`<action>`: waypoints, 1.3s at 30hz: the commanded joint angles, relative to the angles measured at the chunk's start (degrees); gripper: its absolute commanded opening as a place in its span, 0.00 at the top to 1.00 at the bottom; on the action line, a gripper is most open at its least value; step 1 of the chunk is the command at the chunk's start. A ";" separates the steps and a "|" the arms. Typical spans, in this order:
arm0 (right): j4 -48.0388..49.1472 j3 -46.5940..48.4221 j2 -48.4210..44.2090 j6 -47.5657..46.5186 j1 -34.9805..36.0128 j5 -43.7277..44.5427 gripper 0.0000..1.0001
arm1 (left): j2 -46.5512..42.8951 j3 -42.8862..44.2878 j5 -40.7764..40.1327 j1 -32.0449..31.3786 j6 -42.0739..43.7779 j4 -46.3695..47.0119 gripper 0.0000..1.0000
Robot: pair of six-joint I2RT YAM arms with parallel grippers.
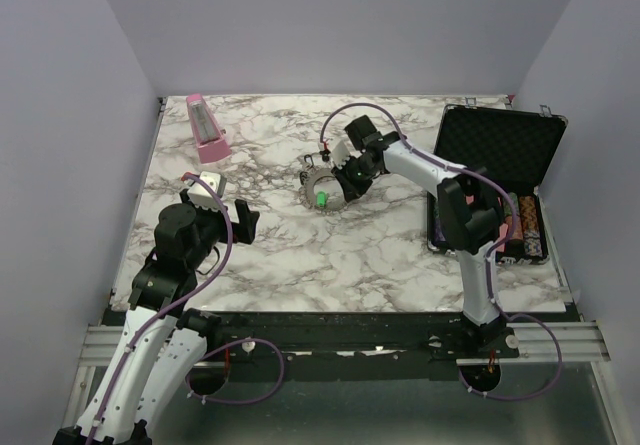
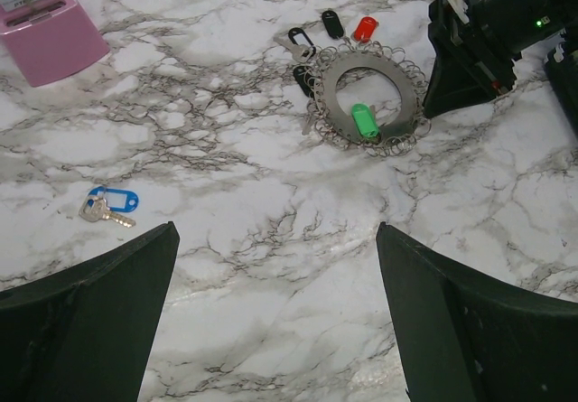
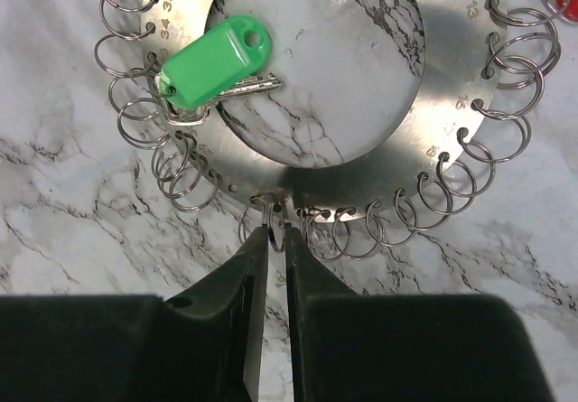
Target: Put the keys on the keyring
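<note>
The right gripper (image 3: 275, 232) is closed to a thin slit on a small wire loop (image 3: 271, 210) at the 6 o'clock edge of the keyring (image 3: 452, 81), as its own wrist camera shows it. The keyring lies flat on the marble table (image 2: 226, 158). It is a numbered metal plate with split loops all round its rim. The green key (image 3: 215, 59) lies at about 10 o'clock, its tag over the hole and its metal end pointing inward over it. I cannot tell whether it is threaded on a rim loop.

The step in hand looks like steadying the ring by one loop so that a key can be worked onto it. The pinch should sit on the wire, not on the plate edge, and be light enough not to flatten the loop. Any lift should be slight, or the plate is likely to tip and the green key to slide.

The left gripper (image 2: 275, 239) hangs with its jaws wide apart and empty over bare marble. From its view the red key (image 2: 364, 29) and a black key (image 2: 332, 23) lie just beyond the ring at 12 o'clock. The blue key (image 2: 108, 205) lies well apart at 8 o'clock, and the left arm seems the better placed to fetch it.
</note>
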 commanded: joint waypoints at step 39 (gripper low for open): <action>-17.82 -6.85 -41.53 -13.86 -0.15 -4.29 0.99 | -3.26 -0.47 -1.55 0.76 0.59 1.31 0.01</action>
